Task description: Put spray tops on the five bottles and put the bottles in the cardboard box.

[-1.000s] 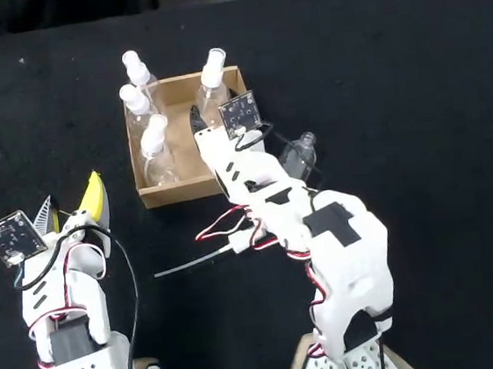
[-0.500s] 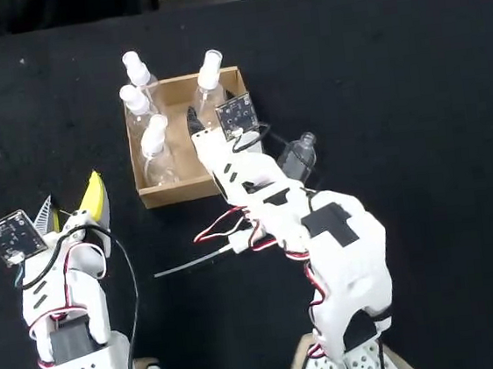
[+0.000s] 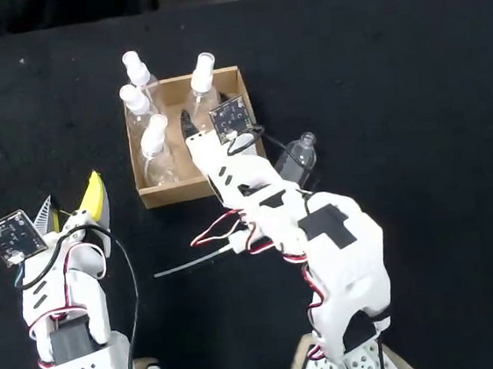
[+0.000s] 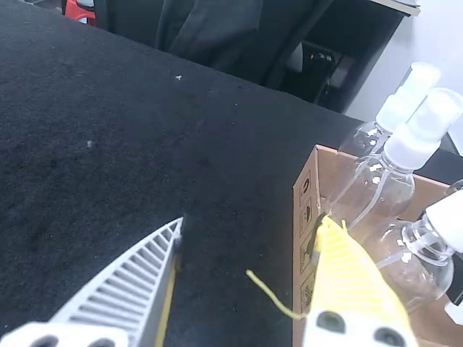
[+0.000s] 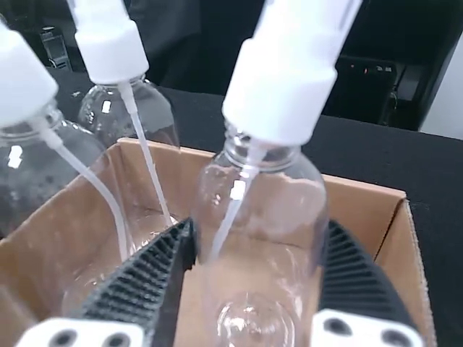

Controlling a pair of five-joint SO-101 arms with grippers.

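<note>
Surface: a bench (image 3: 413,88) covered in black cloth, seen from above; 12 o'clock means its far edge.
Cardboard box: an open cardboard box (image 3: 172,193) sits toward 11 o'clock from the bench's middle.
Bottles in the box: three capped bottles (image 3: 156,150), clear with white spray tops, stand along the box's 9 o'clock side.
Right pincer: the right pincer (image 3: 202,112) reaches into the box's 3 o'clock half. Its black fingers (image 5: 148,271) press on both sides of a held bottle (image 5: 260,188).
Held bottle: clear, upright, spray top on, its base down between the box walls; whether it touches the box floor cannot be told.
Uncapped bottle: an uncapped bottle (image 3: 296,156) is on the bench just outside the box's 3 o'clock wall, partly hidden by the right arm.
Thin white tube: a thin white tube (image 3: 193,261) lies on the bench at 6 o'clock from the box, beside the right arm's wires.
Left pincer: the left pincer (image 3: 69,205) is at 7 o'clock from the box, fingers spread apart, gripping nothing.
</note>
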